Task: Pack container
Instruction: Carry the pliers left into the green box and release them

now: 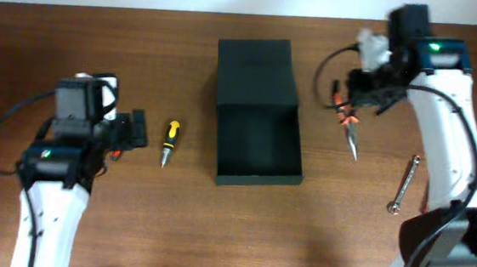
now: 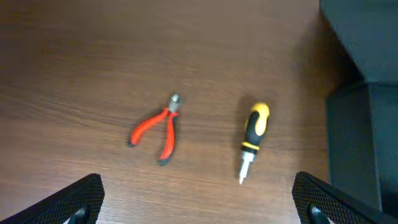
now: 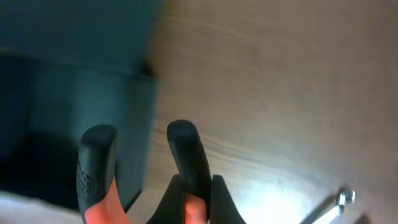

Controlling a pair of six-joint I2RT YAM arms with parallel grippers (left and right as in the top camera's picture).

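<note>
Right tool (image 1: 348, 99) tight around orange-handled pliers (image 1: 351, 134) beside the container (image 1: 256, 179); left tool (image 2: 199, 202) wide near red cutters (image 2: 149, 127).

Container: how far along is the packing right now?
Done: the container stands open, but nothing shows inside it. In hand: the right gripper holds the long-nose pliers beside the container. To pack: the screwdriver, the red cutters and the wrench lie on the table.
</note>
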